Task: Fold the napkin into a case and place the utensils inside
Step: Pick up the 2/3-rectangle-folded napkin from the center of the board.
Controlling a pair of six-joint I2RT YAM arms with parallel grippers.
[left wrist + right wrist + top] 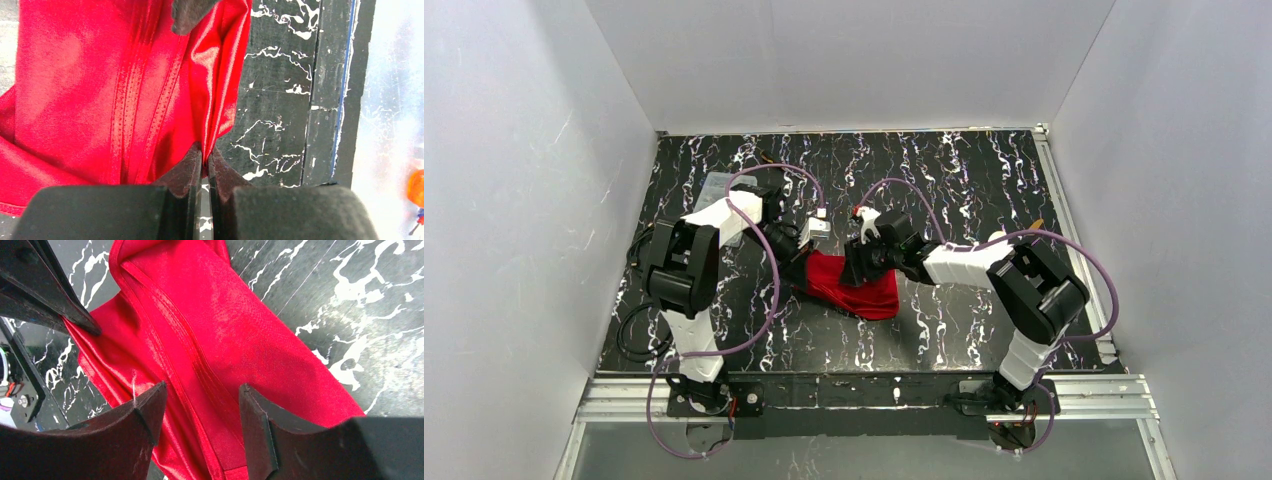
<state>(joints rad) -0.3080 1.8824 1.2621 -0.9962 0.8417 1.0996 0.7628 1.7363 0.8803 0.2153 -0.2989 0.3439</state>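
The red napkin (856, 287) lies bunched and partly folded on the black marbled table between the two arms. My left gripper (205, 152) is shut on a thin folded edge of the napkin (100, 90) and holds that edge up. My right gripper (202, 390) hovers open just over the napkin (240, 325), its fingers astride a stitched hem without pinching it. In the right wrist view the left gripper's fingers (60, 295) clamp the cloth's corner. A small yellow-gold piece (1038, 223) near the right rail may be one of the utensils; it is too small to tell.
A clear plastic box (716, 186) sits at the back left behind the left arm. White walls close in on three sides. A metal rail (1064, 230) runs along the table's right edge. Cables loop over both arms.
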